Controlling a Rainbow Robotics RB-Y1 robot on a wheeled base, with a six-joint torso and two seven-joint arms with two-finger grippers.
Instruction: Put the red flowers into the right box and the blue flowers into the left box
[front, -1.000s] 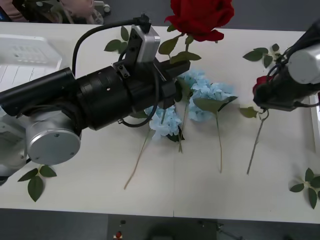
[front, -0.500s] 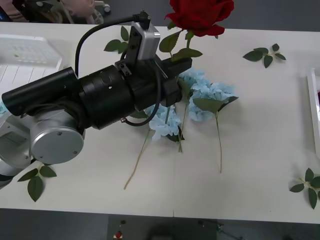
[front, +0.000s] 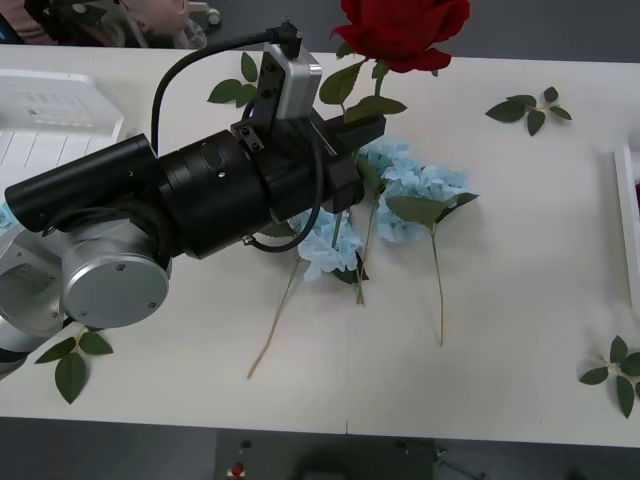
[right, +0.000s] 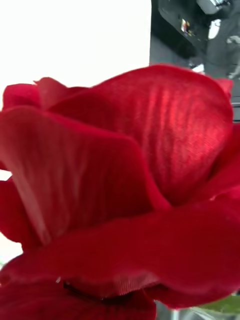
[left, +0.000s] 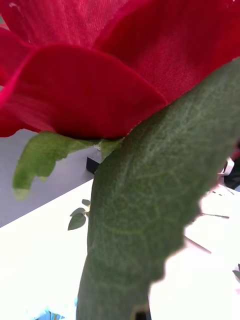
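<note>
Above the far middle of the white bench (front: 520, 370), the left end effector (front: 366, 128) pinches the thin green stem of a deep-red artificial rose (front: 402, 32), its bloom raised upright over the pale sky-blue hydrangea-like clusters (front: 405, 190) that lie flat below. The white slotted plastic basket (front: 55, 115) sits at the left edge, and a white rim of the right box (front: 622, 205) shows at the right. The step in hand appears to be carrying a red flower; next it must cross the bench to the right box. In the right wrist view a red bloom (right: 120, 200) is close up; whether that end effector is closed cannot be told.

white table (front: 520, 330), blue flowers (front: 415, 190), leaf sprigs (front: 527, 110)
</note>
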